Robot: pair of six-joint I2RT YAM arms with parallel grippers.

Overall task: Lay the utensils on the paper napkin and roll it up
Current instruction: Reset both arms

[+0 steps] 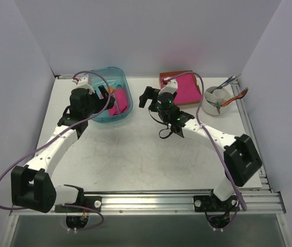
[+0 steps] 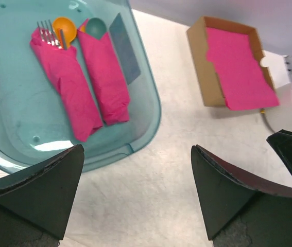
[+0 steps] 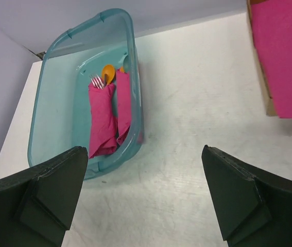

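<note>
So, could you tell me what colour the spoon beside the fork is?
The spoon is orange, clearest in the left wrist view.

A white table (image 1: 146,154), lightly scuffed and marked with grey streaks, fills the floor of a small booth. Plain pale lavender-white panels close it in: a back wall (image 1: 151,36), a left wall (image 1: 6,103) and a right wall (image 1: 285,77). A ribbed aluminium rail (image 1: 151,198) runs along the near edge, and the light is soft and even, leaving only faint shadows.
</note>
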